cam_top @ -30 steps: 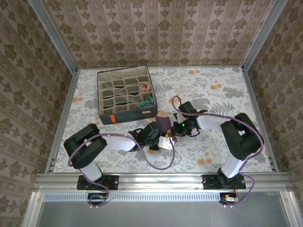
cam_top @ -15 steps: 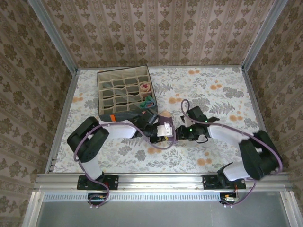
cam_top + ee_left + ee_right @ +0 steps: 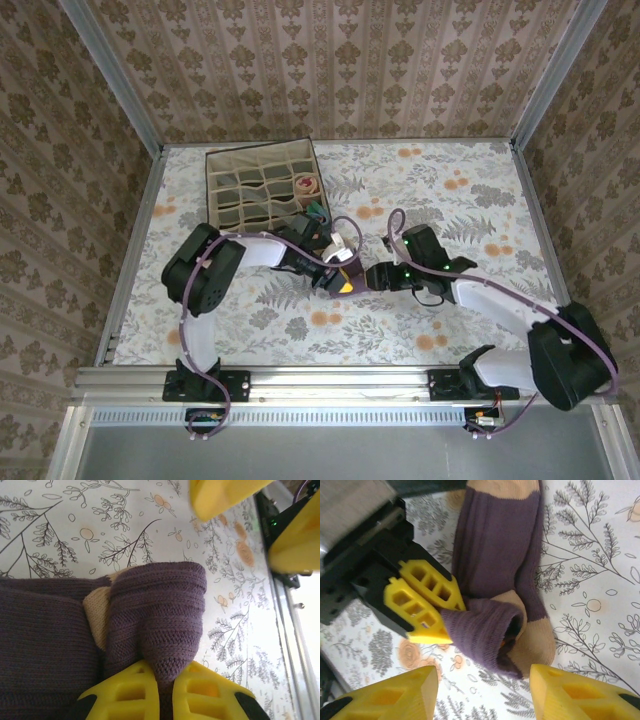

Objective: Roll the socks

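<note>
In the left wrist view, the purple sock [image 3: 160,615] is running off the frame at 9 o'clock and 6 o'clock. Its pinched fold is disappearing between the 2 fingers of the left gripper [image 3: 165,674], which the 6 o'clock edge is cutting off. The right gripper [image 3: 260,517] at 1 o'clock is showing as 2 blurred, clipped yellow shapes.

In the right wrist view, the 12 o'clock edge is cropping the sock, and the left gripper's body at 10 o'clock is blurring.

From above, both grippers are covering most of the sock. The left arm [image 3: 260,248] is hiding the box [image 3: 240,185] edge at 6 o'clock. The socks [image 3: 308,185] inside it are looking too small to make out.
</note>
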Tool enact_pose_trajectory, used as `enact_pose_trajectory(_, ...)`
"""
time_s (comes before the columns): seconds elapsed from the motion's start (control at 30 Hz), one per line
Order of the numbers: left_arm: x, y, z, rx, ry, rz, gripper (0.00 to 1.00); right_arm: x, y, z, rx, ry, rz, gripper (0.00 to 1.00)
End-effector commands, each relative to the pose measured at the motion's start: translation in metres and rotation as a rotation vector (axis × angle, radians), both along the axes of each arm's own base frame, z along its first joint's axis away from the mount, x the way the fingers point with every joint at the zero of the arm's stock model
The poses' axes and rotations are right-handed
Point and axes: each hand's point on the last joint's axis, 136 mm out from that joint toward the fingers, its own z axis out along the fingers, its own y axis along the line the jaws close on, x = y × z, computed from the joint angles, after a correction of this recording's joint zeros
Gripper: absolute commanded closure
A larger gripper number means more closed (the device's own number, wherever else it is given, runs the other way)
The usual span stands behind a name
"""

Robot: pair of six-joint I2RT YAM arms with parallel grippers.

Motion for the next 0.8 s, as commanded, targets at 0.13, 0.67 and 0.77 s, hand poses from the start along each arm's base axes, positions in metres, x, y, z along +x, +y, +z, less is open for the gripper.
enact_pose_trajectory(0.13, -0.017, 0.009, -0.018, 0.079, 0.238, 0.012, 1.0, 0.018, 0.032, -0.007, 0.068, -0.034, 0.122, 0.51)
enact_pose_trajectory(0.67, -0.01, 0.01, -0.013, 0.081, -0.133, -0.038, 0.92, -0.024, 0.017, -0.09, -0.127, 0.369, 0.07, 1.0)
enact_pose_trajectory(0.77, -0.005, 0.013, -0.003, 0.078, -0.33, -0.035, 0.84, -0.041, 0.004, -0.108, -0.208, 0.466, 0.03, 1.0)
